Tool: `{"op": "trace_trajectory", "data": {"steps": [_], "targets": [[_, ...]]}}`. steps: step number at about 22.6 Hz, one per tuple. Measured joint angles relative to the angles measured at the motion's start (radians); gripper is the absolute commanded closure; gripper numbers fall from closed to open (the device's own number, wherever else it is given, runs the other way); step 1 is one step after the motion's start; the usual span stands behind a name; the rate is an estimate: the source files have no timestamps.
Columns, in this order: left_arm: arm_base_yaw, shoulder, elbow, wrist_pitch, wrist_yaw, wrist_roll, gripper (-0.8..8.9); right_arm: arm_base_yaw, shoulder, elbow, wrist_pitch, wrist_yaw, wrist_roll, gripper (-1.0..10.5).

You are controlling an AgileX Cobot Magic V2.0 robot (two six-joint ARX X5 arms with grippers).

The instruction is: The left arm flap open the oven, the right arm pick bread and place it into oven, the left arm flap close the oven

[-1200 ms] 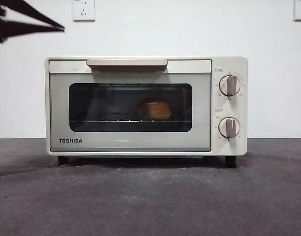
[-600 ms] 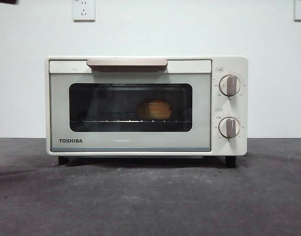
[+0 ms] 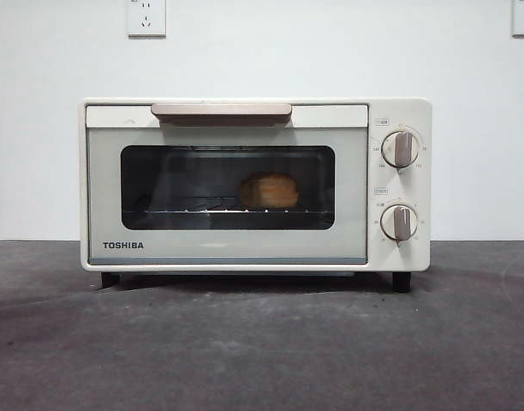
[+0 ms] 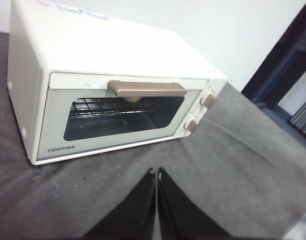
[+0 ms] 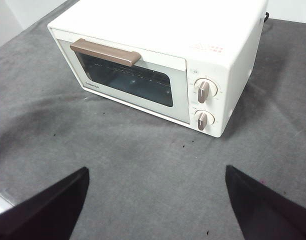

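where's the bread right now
In the front view the bread sits inside the shut oven, on the wire rack behind the glass window, right of the window's centre and nearer the two knobs than the TOSHIBA logo.

TOSHIBA reads in dark capitals low at the left of the oven (image 3: 253, 184) door, clear in the front view and seen again from both wrist cameras. Small markings ring the two knobs (image 3: 400, 148) at the right, too tiny to read.
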Motion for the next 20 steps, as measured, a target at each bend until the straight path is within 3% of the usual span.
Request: {"op": "trace_trajectory", "data": {"steps": [8, 9, 11, 20], "targets": [[0.0, -0.006, 0.0, -0.021, -0.002, 0.095, 8.02, 0.0, 0.0, 0.0, 0.0, 0.002, 0.0, 5.5], [0.0, -0.006, 0.0, -0.021, -0.002, 0.098, 8.02, 0.0, 0.0, 0.0, 0.0, 0.002, 0.0, 6.3], [0.0, -0.006, 0.0, -0.021, -0.002, 0.103, 8.02, 0.0, 0.0, 0.0, -0.001, 0.002, 0.0, 9.4], [0.0, -0.006, 0.0, 0.024, -0.002, 0.103, 8.02, 0.0, 0.0, 0.0, 0.007, 0.003, -0.02, 9.3]]}}
